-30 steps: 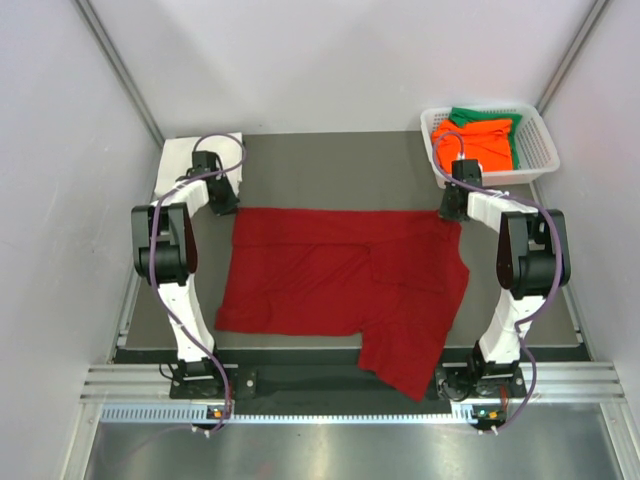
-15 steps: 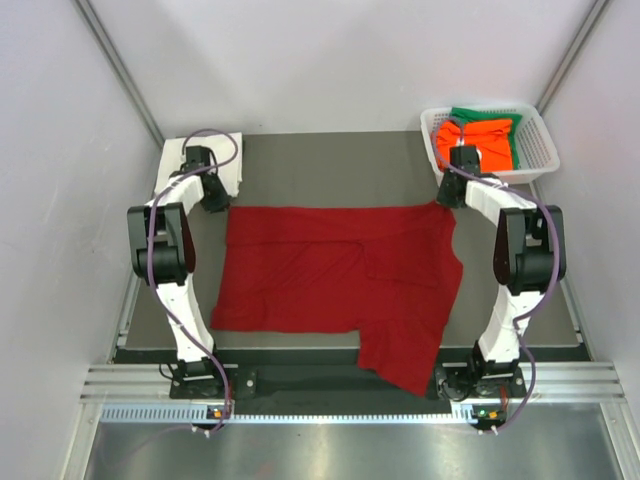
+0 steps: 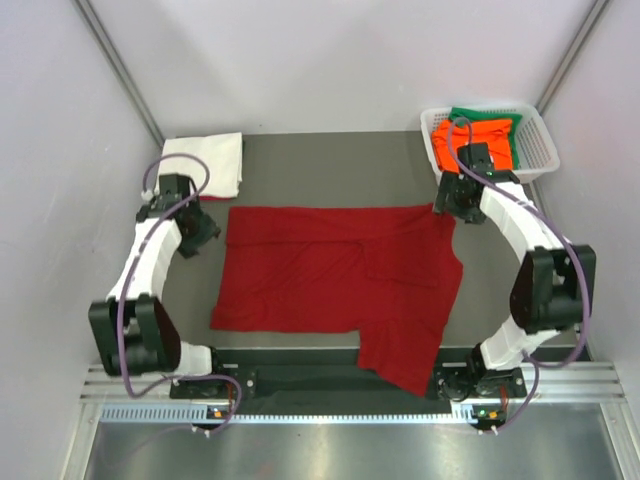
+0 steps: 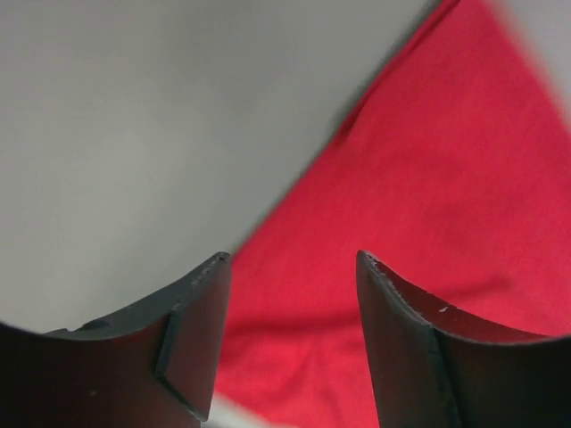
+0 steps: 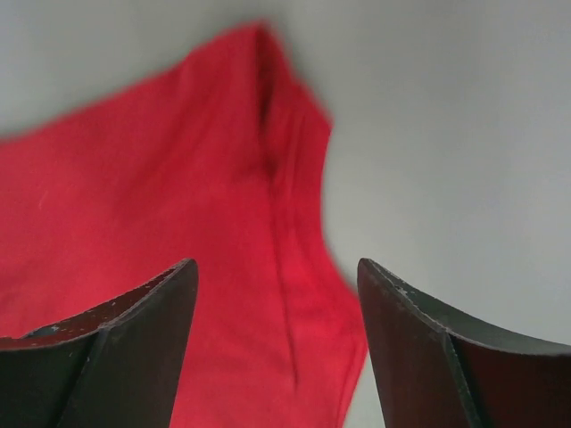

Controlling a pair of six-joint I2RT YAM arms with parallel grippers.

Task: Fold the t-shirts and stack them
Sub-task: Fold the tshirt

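The dark red t-shirt is soft matt cloth, faintly creased, on a smooth matt grey table. At the far right corner, the basket is white plastic lattice. The left gripper has smooth matt black fingers. The near-edge rail is dull metal.

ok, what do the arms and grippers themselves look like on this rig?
Both the left arm and right arm have white links with black joint housings and a purplish-grey cable looped outside each. Fingers are plain matte dark grey, broad, tapering to thin tips. No markings visible.
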